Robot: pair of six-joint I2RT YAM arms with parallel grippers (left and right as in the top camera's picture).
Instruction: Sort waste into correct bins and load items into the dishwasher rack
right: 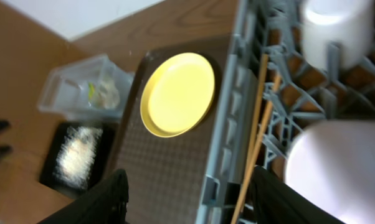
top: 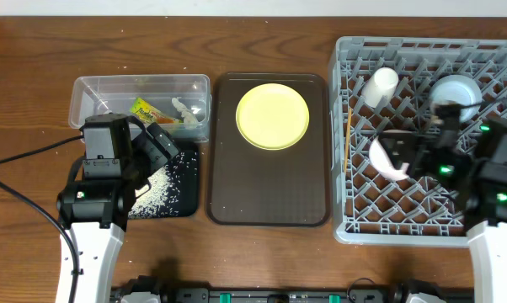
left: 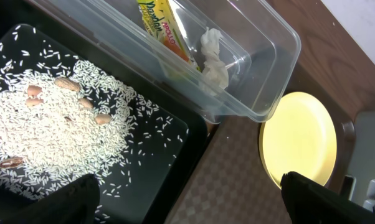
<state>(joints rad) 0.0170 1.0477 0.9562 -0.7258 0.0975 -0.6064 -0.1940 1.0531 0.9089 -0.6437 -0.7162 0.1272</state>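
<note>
The yellow plate [top: 273, 116] [left: 299, 137] [right: 178, 93] lies on the brown serving tray [top: 266, 189]. The clear tub [top: 93, 91] [left: 268, 93] holds the yellow-green wrapper [top: 144, 108] [left: 159, 25] and the white tissue [top: 186, 109] [left: 215, 59]. Rice [left: 56, 124] with a few peanuts is spread in the black tray [top: 182, 198] [left: 169, 143]. My left gripper [top: 165, 145] [left: 194, 208] hangs open over that tray's right edge. The grey rack [top: 342, 227] [right: 237, 93] holds a white cup [top: 380, 84] [right: 337, 28], a light blue bowl [top: 456, 91], a pale bowl [top: 386, 160] [right: 343, 168] and the chopsticks [top: 348, 147] [right: 259, 118]. My right gripper [top: 405, 154] [right: 187, 202] is open above the rack's left part, holding nothing.
The brown serving tray [right: 175, 162] lies between the black tray and the rack, close to both. A black cable [top: 18, 181] runs over the wooden table at the left. The table's front edge lies just below both arm bases.
</note>
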